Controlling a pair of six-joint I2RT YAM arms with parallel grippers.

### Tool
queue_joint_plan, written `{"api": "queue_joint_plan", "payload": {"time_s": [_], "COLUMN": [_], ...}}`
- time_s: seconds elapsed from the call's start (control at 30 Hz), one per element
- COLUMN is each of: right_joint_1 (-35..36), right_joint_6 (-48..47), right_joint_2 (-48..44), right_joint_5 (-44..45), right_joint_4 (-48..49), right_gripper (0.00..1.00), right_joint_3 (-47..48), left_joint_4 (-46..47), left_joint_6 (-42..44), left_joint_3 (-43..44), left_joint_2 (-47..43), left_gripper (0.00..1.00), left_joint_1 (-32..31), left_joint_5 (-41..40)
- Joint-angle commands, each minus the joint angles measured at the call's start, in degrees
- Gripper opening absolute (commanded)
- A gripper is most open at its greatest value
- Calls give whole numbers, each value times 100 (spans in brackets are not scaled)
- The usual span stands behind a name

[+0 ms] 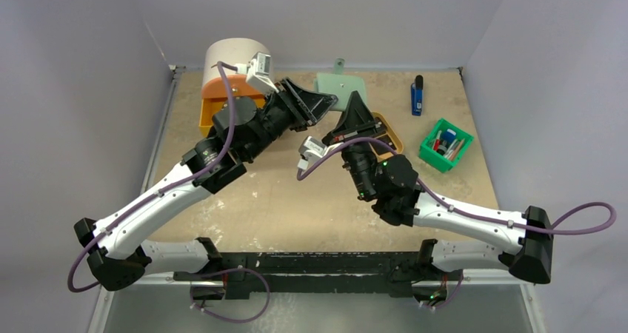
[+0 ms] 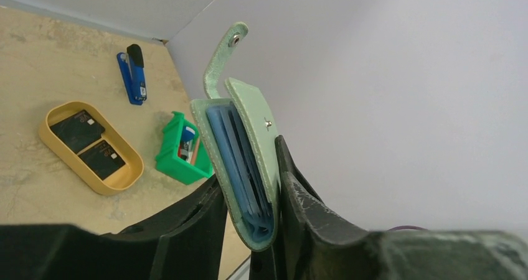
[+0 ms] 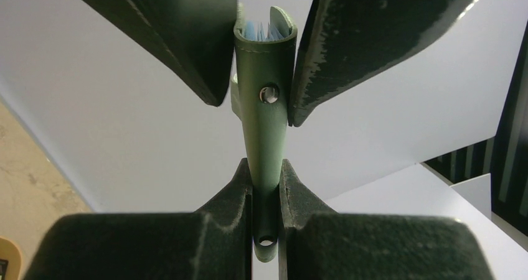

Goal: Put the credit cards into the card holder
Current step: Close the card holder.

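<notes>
The grey-green card holder (image 1: 337,85) hangs in the air over the back of the table, held between both grippers. My left gripper (image 1: 317,102) is shut on its folded end (image 2: 249,162). Its paler blue inner pockets (image 2: 233,155) show slightly parted, and the snap tab (image 2: 231,43) sticks up. My right gripper (image 1: 355,111) is shut on a narrow green strip of the card holder (image 3: 266,168) that has a hole at its end. Two black credit cards (image 2: 78,130) (image 2: 103,158) lie in the tan oval tray (image 2: 127,180). In the top view my right gripper partly hides them.
The tan tray (image 1: 393,135) sits right of centre under my right gripper. A green bin (image 1: 444,145) of small items stands to its right. A blue-and-black stick-shaped object (image 1: 418,95) lies at the back. An orange container (image 1: 222,103) and a white cylinder (image 1: 229,55) stand back left.
</notes>
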Motion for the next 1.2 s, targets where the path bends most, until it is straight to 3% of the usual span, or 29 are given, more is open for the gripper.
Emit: {"api": "queue_joint_plan", "payload": {"time_s": [0.0, 0.1, 0.17, 0.2, 0.37, 0.4, 0.43, 0.57, 0.63, 0.7, 0.83, 1.0, 1.17], "right_joint_1": [65, 104, 161, 188, 376, 427, 484, 559, 502, 183, -906, -2159, -2702], "right_joint_6": [-64, -36, -29, 7, 683, 1022, 1499, 4087, 6001, 7074, 8807, 10561, 12305], "right_joint_2": [-13, -15, -13, -21, -52, -68, -88, -7, 2, -200, -819, -1156, -1043], "right_joint_5": [-14, 22, 103, 165, 527, 574, 579, 43, -828, -1909, -4316, -6920, -9027], "right_joint_4": [373, 305, 284, 213, -765, -1236, -1910, -4504, -6000, -6441, -6412, -5892, -4410], "right_gripper": [0, 0, 0, 5, 83, 94, 98, 99, 99, 99, 99, 99, 99], "right_joint_3": [323, 332, 336, 347, 498, 584, 719, 1703, 2418, 2600, 2437, 2173, 1768], "left_joint_4": [265, 285, 257, 262, 290, 216, 120, -307, -736, -1111, -1746, -2595, -2552], "left_joint_6": [-53, -47, -46, -54, 73, 149, 210, 775, 1268, 1712, 2766, 3719, 4049], "left_joint_3": [240, 234, 208, 165, -166, -176, -175, -97, 2, -10, -80, 76, -109], "left_joint_2": [3, 15, -21, -64, -487, -573, -663, -1091, -1344, -1684, -2314, -2726, -3096], "left_gripper": [30, 4, 0, 0, 0, 0, 0, 0, 0, 0, 0, 0, 0], "left_joint_1": [25, 26, 21, 21, 26, 31, 30, 33, 23, 27, 23, 26, 25], "left_joint_5": [0, 4, -102, -161, -898, -1082, -1285, -1868, -2081, -2175, -1325, 1296, 2454]}}
